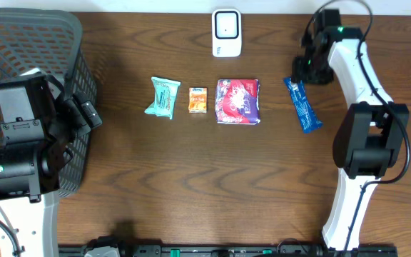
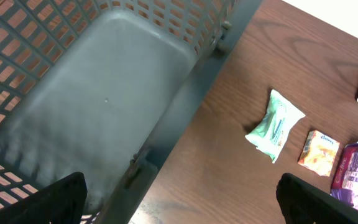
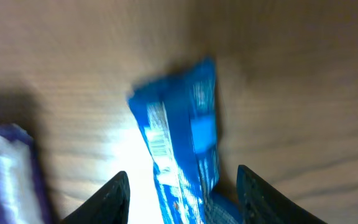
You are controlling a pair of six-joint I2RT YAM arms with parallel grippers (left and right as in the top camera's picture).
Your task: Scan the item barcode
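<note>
Under right gripper: bar, light, crinkly, slippery wrapper. Jaws part open, empty. Pinch across its width.

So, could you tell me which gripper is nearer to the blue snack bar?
Right. The right gripper hangs over one end of the blue snack bar, its jaws open on either side of it. The left gripper is across the table, open at the basket's edge.
</note>
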